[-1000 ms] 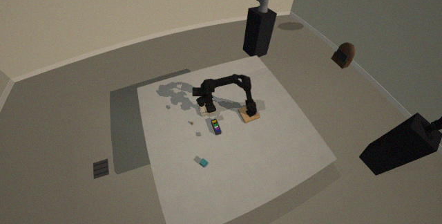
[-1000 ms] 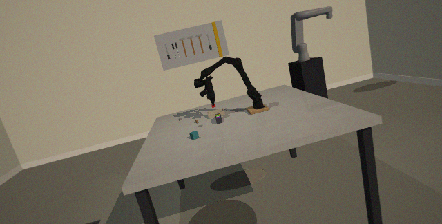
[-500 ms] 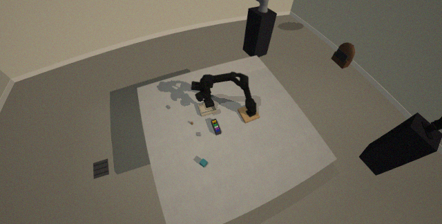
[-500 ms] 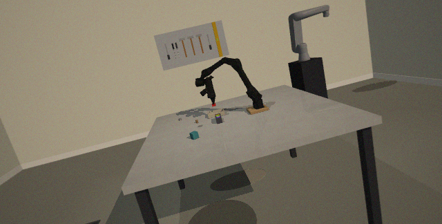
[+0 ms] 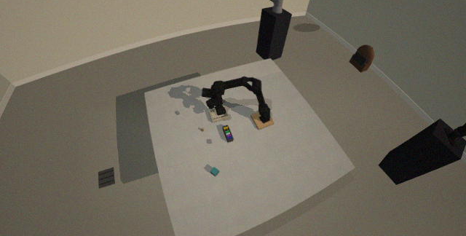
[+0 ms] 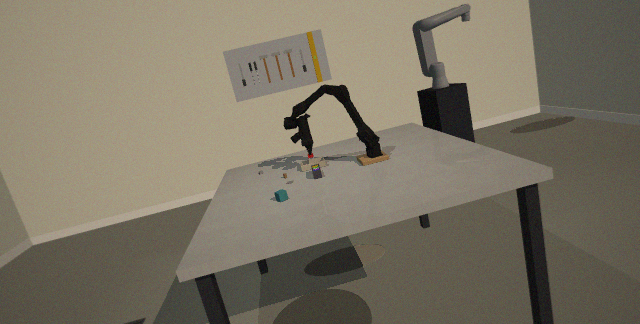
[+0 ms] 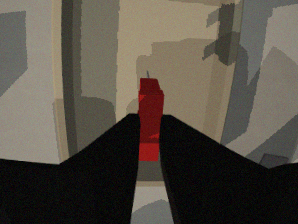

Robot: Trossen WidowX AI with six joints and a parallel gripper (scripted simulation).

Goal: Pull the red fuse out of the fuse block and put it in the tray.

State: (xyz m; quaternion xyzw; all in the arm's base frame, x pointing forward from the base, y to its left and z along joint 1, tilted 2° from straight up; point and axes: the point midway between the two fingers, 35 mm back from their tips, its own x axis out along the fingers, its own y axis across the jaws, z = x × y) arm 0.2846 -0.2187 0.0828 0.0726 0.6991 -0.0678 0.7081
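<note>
My gripper [image 5: 220, 111] [image 6: 310, 153] [image 7: 148, 124] is shut on the red fuse [image 6: 310, 156] [image 7: 150, 105], which hangs between the fingertips. In the wrist view the beige tray [image 5: 219, 121] [image 6: 306, 168] [image 7: 57, 75] lies below the fuse, and the fuse is over its inside, near the wall at the bottom of that view. In the exterior view the fuse shows above the tray. The fuse block [image 5: 230, 140] [image 6: 317, 175] stands beside the tray, apart from the gripper, with several coloured fuses in it. The fuse is hidden in the top view.
A teal cube [image 5: 215, 171] [image 6: 281, 195] lies farther off beyond the block. A small tan piece [image 5: 201, 129] [image 6: 285, 176] and small grey pieces [image 5: 209, 141] [image 5: 177, 112] lie to the left of the block and tray. The arm's wooden base [image 5: 260, 125] [image 6: 372, 160] is right of the tray.
</note>
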